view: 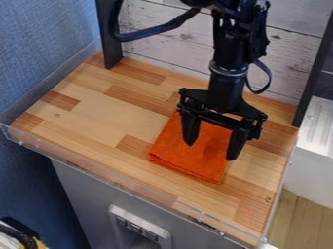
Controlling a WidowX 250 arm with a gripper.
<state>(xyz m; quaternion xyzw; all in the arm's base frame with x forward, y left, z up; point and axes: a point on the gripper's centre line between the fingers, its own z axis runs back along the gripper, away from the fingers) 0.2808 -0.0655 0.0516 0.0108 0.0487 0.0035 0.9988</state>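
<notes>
Pale wood-block tabletop (107, 114) offers passage toward the transparent plastic edge guard (39, 147). White plank wall (162, 53) and black upright posts (110, 46) obstruct the rear.

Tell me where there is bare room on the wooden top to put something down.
In the picture, the widest bare patch of the wooden top lies left of the orange cloth, up to the left black post. A smaller one lies between the cloth's near edge and front rail. It is crowded over the cloth, where the open hand hangs.
</notes>
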